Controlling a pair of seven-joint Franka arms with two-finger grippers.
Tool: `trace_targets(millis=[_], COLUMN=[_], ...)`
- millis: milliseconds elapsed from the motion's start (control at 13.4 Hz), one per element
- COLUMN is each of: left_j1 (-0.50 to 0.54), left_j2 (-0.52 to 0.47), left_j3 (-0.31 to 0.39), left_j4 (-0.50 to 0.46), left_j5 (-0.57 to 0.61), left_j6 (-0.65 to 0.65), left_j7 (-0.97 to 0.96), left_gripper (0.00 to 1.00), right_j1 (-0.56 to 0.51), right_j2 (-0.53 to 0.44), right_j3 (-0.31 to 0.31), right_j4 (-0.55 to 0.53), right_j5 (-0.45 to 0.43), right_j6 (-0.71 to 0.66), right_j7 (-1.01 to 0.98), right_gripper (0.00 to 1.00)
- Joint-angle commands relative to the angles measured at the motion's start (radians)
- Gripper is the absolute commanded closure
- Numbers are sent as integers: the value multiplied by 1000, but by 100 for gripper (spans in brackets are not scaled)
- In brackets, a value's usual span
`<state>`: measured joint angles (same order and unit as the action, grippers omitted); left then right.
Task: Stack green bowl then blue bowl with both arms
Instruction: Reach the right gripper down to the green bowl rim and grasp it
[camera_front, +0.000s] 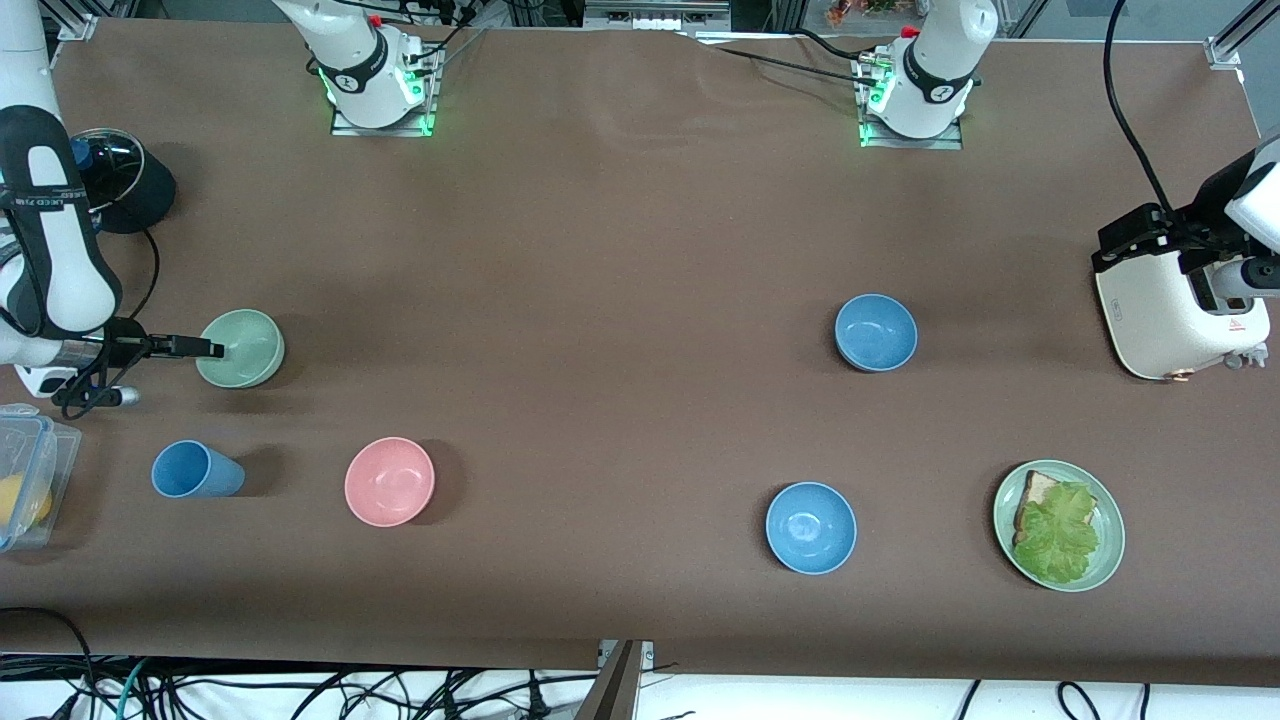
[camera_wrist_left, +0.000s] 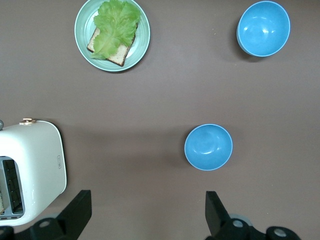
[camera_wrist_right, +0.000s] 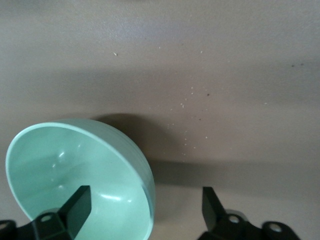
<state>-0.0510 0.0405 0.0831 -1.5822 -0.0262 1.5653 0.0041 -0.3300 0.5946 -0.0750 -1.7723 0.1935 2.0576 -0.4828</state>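
The pale mint-green bowl (camera_front: 245, 347) sits toward the right arm's end of the table. My right gripper (camera_front: 205, 348) is open at its rim. In the right wrist view the gripper (camera_wrist_right: 145, 207) has one finger (camera_wrist_right: 77, 205) inside the green bowl (camera_wrist_right: 75, 170) and the other finger (camera_wrist_right: 210, 205) outside it. The dusty blue bowl (camera_front: 876, 332) sits toward the left arm's end and also shows in the left wrist view (camera_wrist_left: 208, 147). My left gripper (camera_front: 1215, 285) is open and empty, high over the table beside the white toaster (camera_front: 1170, 320). In its own view it (camera_wrist_left: 147, 210) frames the toaster, two blue bowls and the green plate with bread and lettuce.
A brighter blue bowl (camera_front: 811, 527) and a green plate (camera_front: 1105, 560) with bread and lettuce lie nearer the front camera. A pink bowl (camera_front: 389, 481), a blue cup (camera_front: 195, 470) and a clear plastic box (camera_front: 25, 470) lie near the green bowl. A black round object (camera_front: 125, 185) sits by the right arm.
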Motion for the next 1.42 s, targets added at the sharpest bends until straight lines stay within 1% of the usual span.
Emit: trace_targets(millis=[0, 75, 149, 447, 820, 969, 1118, 1268, 1342], left_j1=[6, 6, 6, 8, 11, 11, 11, 11, 13], left_j2=[1, -1, -1, 1, 13, 12, 12, 7, 7], left_j3=[-3, -5, -5, -2, 0, 0, 0, 0, 1], left_j4=[10, 11, 13, 13, 14, 11, 4, 1, 1], left_j5=[-24, -24, -23, -24, -24, -24, -27, -27, -27], left_j6=[-13, -14, -14, -14, -13, -16, -14, -14, -14], left_j7=[8, 10, 7, 11, 37, 19, 16, 16, 17], left_gripper=[0, 0, 0, 0, 0, 0, 0, 0, 0], right_j1=[-20, -20, -20, -20, -20, -15, -12, -7, -7], right_j2=[-2, -4, -4, -7, -9, -25, -56, -64, -73], right_j3=[14, 15, 15, 17, 23, 29, 64, 89, 116], right_j4=[-7, -6, -6, -4, 4, 11, 19, 25, 25], right_j5=[23, 23, 23, 21, 26, 27, 29, 29, 29], right_j6=[4, 0, -4, -5, -5, -16, -31, -33, -33], right_j7=[-27, -28, -28, -33, -30, -20, -14, 16, 47], right_gripper=[47, 66, 79, 100, 100, 100, 100, 100, 100])
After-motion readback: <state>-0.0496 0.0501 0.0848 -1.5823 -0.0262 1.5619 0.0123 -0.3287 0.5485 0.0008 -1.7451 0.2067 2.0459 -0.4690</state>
